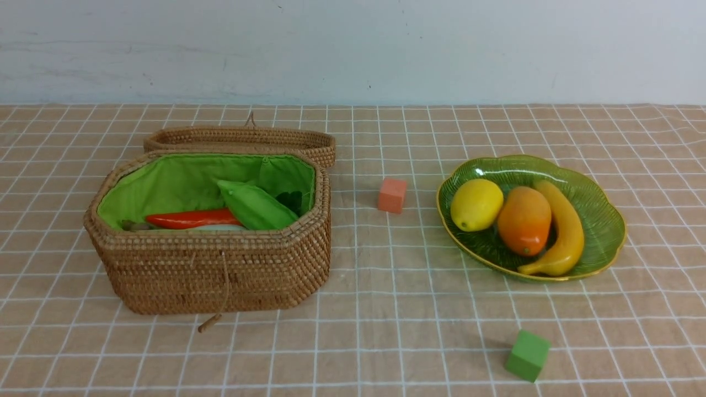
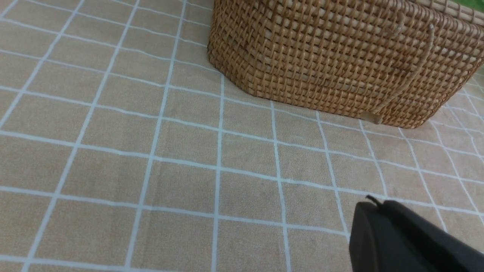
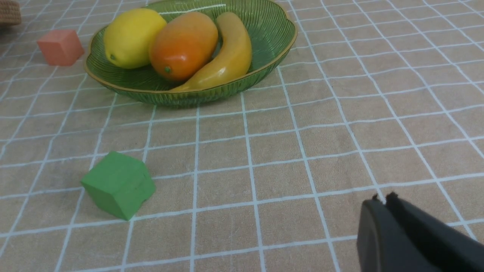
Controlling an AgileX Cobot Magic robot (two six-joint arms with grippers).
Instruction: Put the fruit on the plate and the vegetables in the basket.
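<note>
The lemon, mango and banana lie together in the green glass plate at the right. The wicker basket stands open at the left with a red chili pepper, a light-green gourd, a pale radish and a dark eggplant part inside. The plate and its fruit also show in the right wrist view. My left gripper is shut and empty above the cloth in front of the basket. My right gripper is shut and empty, apart from the plate.
An orange-pink cube sits between basket and plate. A green cube sits near the front, before the plate; it also shows in the right wrist view. The basket's lid lies behind it. A checked tan cloth covers the table.
</note>
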